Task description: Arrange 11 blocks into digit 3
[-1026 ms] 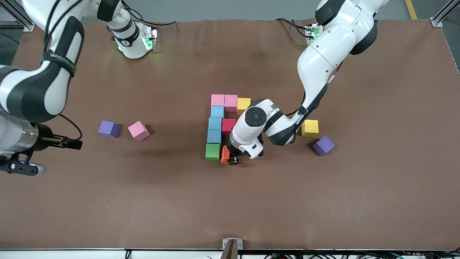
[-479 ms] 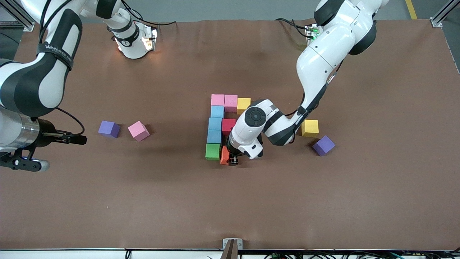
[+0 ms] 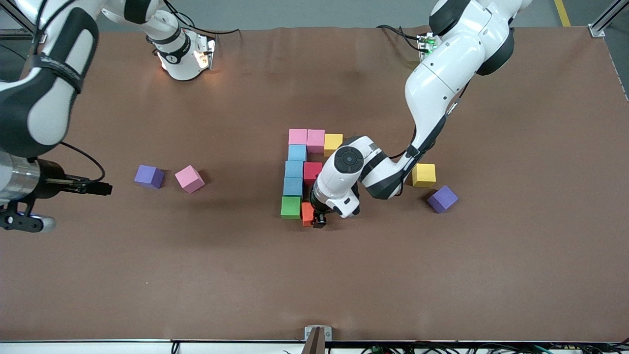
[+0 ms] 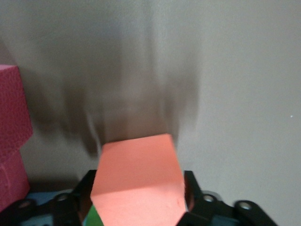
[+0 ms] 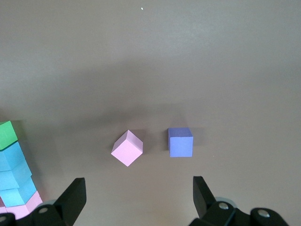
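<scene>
- The brown worktop [image 3: 314, 285] carries small matte cubes with plain faces, all the same size.
- Nearest of them is the orange block [image 3: 307, 214]. It sits on the worktop touching the green block [image 3: 291, 207], on the side toward the left arm's end.
- The left hand [image 3: 318, 217] is down at the orange block. In the left wrist view the block [image 4: 138, 181] sits between its black tips. I cannot tell whether it pinches the block or has let go.
- A loose purple block [image 3: 442, 198] lies turned at an angle toward the left arm's end. A loose yellow block [image 3: 423, 175] sits near it, a little farther back.
- From the green block a straight column of three light blue blocks [image 3: 294, 169] runs away from the camera, each touching the next.
- A red block [image 3: 312, 172] touches the middle one. The left arm hides whatever lies next to it.
- The column ends in two pink blocks [image 3: 298, 136] side by side, with a yellow block [image 3: 333, 143] touching them. These three form the farthest bar of the unfinished digit 3 [image 3: 297, 153].
- Toward the right arm's end, well apart from the figure, a loose pink block [image 3: 189, 178] sits turned. A second purple block [image 3: 149, 176] is near it.
- The right hand [image 5: 138, 197] hangs over that end, spread wide and holding nothing; the arm is moving.
</scene>
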Available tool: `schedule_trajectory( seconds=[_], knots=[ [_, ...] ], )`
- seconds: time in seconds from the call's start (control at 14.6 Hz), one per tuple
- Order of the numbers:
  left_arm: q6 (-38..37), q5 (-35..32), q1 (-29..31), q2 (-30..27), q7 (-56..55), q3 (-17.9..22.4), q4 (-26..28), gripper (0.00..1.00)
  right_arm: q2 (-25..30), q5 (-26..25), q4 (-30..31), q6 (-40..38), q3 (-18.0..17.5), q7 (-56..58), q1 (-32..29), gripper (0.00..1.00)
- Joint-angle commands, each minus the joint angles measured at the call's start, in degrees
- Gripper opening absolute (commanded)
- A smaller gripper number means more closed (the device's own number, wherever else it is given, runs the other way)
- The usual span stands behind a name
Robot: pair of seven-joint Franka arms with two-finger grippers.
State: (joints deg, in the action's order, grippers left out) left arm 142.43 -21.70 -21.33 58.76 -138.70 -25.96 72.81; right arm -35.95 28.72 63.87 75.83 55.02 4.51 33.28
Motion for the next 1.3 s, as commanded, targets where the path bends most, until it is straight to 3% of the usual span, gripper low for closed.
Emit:
schedule_trajectory(
  seconds=[0.0, 0.07, 0.21, 0.41, 0.68, 1.23],
  knots=[
    [0.0, 1.1, -1.0, 0.1, -0.2, 0.9, -1.2, 1.00, 6.9, -9.5, 0.9, 2.2, -15.0, -0.8, -7.1, 1.00],
    [-0.1, 1.0, -1.0, -0.2, -0.2, 0.9, -1.1, 1.00, 9.5, -14.3, 1.2, 3.3, -22.9, -1.7, -11.9, 1.00],
    [-0.3, 1.0, -1.0, -1.4, -0.1, 0.8, -0.9, 1.00, 12.6, -20.5, 3.4, 4.1, -33.8, -5.7, -17.5, 1.00],
    [-1.6, 0.3, -0.8, -2.3, 0.3, 0.9, -0.9, 1.00, 17.7, -23.9, 9.0, 5.6, -41.9, -7.5, -22.9, 1.00],
    [-1.6, 0.2, -0.9, -2.3, 2.0, 0.9, -0.9, 1.00, 20.4, -24.1, 11.0, 4.1, -43.1, -7.8, -23.9, 1.00],
    [-13.8, 0.3, 0.3, -9.1, 4.1, 0.3, 2.3, 1.00, 25.0, -24.2, 15.8, 4.7, -43.0, -7.7, -25.9, 1.00]
  ],
)
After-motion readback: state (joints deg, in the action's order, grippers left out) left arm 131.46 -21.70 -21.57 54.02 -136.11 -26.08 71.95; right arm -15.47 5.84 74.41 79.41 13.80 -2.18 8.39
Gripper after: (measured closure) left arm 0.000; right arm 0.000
